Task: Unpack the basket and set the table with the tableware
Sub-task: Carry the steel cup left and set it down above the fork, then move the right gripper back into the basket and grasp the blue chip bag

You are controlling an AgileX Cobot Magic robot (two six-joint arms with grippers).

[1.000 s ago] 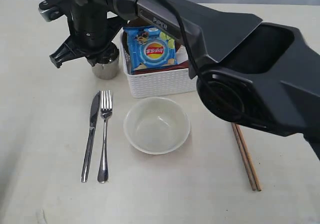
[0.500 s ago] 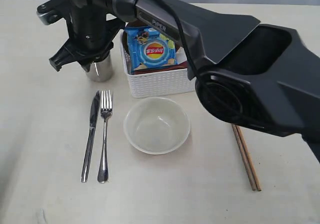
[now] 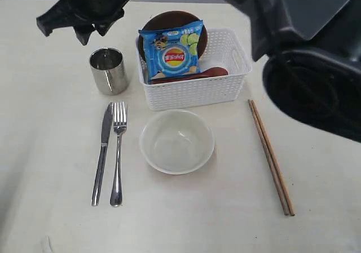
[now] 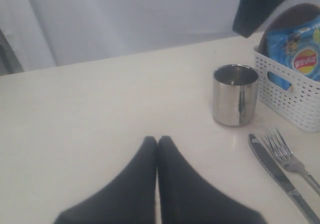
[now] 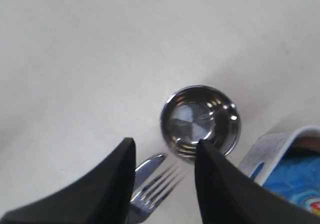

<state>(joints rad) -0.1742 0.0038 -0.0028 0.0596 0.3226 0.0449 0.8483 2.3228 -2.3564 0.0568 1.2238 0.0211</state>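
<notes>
Steel mug [image 3: 109, 70], knife [image 3: 103, 151], fork [image 3: 118, 151], bowl [image 3: 176, 141] and chopsticks [image 3: 271, 157] are set on the desk [image 3: 45, 151]; plate [image 3: 169, 23] and spoon [image 3: 194, 74] sit in the basket [image 3: 194, 92], not yet unpacked; right fingers [image 5: 212, 176] hang apart above the mug, empty; left fingers [image 4: 157, 151] are together.

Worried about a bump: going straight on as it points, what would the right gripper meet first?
Probably the steel mug, just ahead of the open right gripper, its rim at one fingertip; otherwise the bare table beside it. Depth is unclear.
</notes>
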